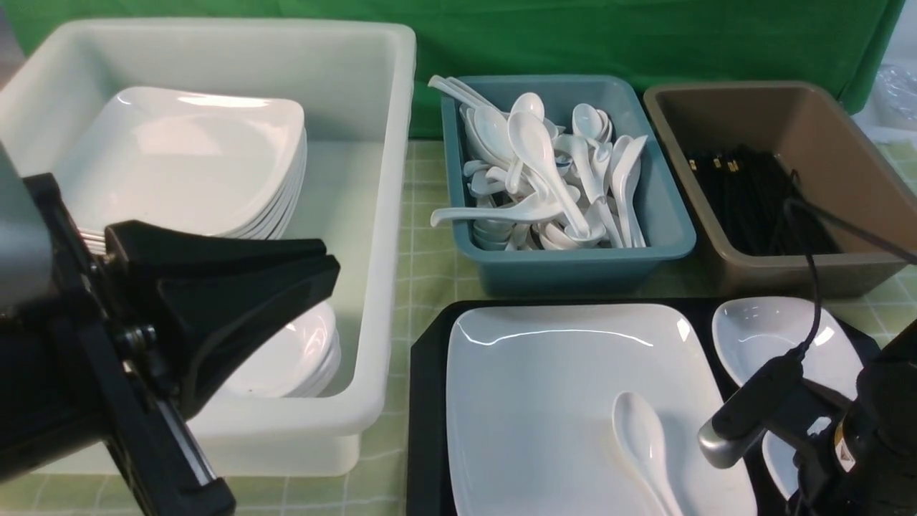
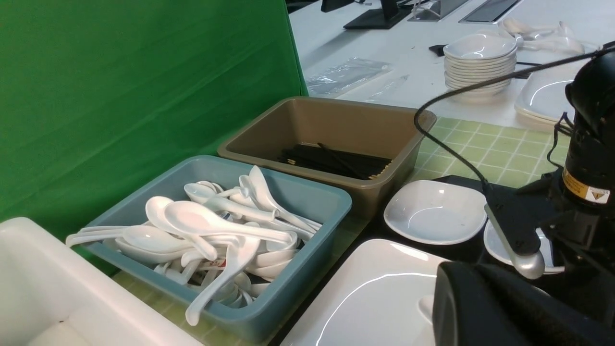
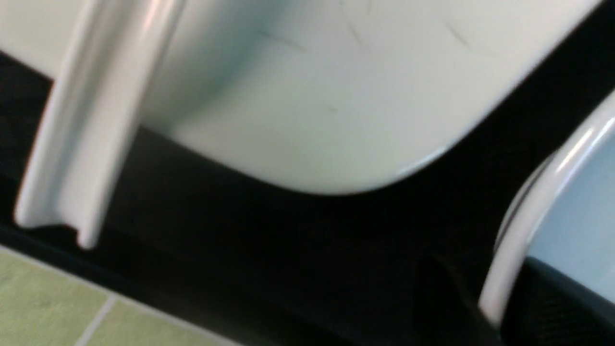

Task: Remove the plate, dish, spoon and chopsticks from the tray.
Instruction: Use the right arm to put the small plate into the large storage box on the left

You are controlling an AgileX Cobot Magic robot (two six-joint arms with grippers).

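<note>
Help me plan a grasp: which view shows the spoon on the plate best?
Front view: the spoon lies on the plate, bowl and most of the handle visible. Left wrist shows only a sliver; right wrist, likely its blurred handle.

1. The light comes from overhead, bright and even, and my front view is well exposed.
2. Soft white glare streaks run along the far rim of the plate (image 1: 544, 387) and across the small dish (image 1: 781, 337).
3. Shadows are gentle. A grey one lies inside the white tub (image 1: 358, 215), and a faint one edges the spoon (image 1: 641, 437).
4. My left gripper (image 1: 331, 259) looms close to the front lens, dark and slightly soft at its edges.
5. My left wrist view is crisp far off, but the black bulk in its near corner is out of focus.
6. My right wrist view is smeared throughout, and the tray (image 3: 288, 250) reads as almost featureless black.
</note>
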